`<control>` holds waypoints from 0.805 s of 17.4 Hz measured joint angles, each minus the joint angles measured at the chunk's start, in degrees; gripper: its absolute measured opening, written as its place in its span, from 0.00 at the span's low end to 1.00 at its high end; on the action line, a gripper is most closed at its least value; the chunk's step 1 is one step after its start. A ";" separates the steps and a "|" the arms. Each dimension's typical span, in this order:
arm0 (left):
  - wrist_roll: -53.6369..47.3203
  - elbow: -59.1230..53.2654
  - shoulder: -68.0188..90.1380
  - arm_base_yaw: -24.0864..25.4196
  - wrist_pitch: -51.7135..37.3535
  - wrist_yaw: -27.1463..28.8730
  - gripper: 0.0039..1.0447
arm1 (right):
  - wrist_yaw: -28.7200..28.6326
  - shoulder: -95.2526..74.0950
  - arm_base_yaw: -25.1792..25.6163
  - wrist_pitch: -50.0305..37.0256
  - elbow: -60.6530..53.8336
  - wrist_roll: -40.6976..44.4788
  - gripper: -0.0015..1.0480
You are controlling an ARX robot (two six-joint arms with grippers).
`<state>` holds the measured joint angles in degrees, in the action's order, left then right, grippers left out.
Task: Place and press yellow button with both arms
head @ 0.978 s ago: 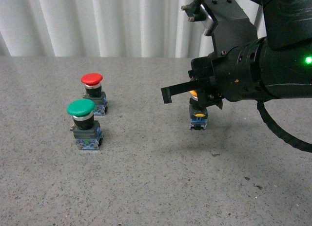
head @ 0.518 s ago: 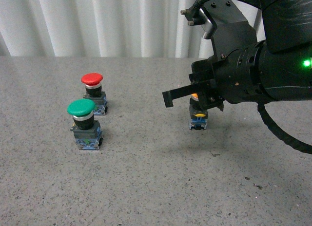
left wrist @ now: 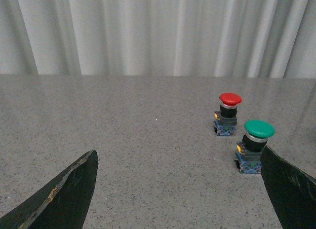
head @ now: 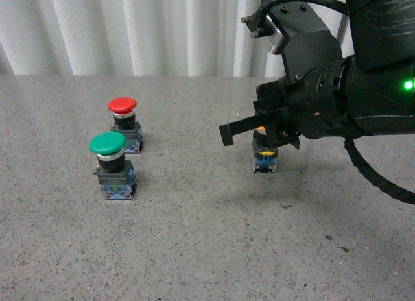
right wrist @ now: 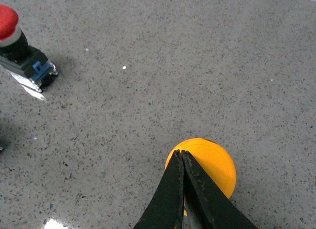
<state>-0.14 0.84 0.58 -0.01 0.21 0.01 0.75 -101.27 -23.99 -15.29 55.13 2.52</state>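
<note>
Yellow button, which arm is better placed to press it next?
Right. The right gripper, shut, sits directly over the yellow button, while the open left gripper faces only the red button and the green button.

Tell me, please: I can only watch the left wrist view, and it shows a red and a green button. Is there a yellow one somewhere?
Observer: Yes. In the front view a yellow button stands on the table, off to the right of the green button.
Operator: Is anything near it?
Observer: The right gripper hangs just above it, pointing toward the other buttons.
Operator: Is that claw open?
Observer: No. The right wrist view shows its fingers pressed together, tips in front of the yellow cap. I cannot tell whether they touch it.
</note>
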 joint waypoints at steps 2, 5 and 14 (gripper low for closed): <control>0.00 0.00 0.00 0.00 0.02 0.02 0.94 | -2.03 1.51 0.17 -3.34 -1.46 -1.79 0.02; 0.00 0.00 0.00 0.00 0.02 0.02 0.94 | -5.14 8.87 0.48 -11.13 -2.78 -8.07 0.02; 0.00 0.00 0.00 0.00 0.02 0.00 0.94 | -15.78 46.38 17.09 -4.57 -24.30 -18.36 0.02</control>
<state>-0.14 0.84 0.58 -0.01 0.23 0.01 -15.03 -54.89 -6.90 -19.86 30.83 -15.84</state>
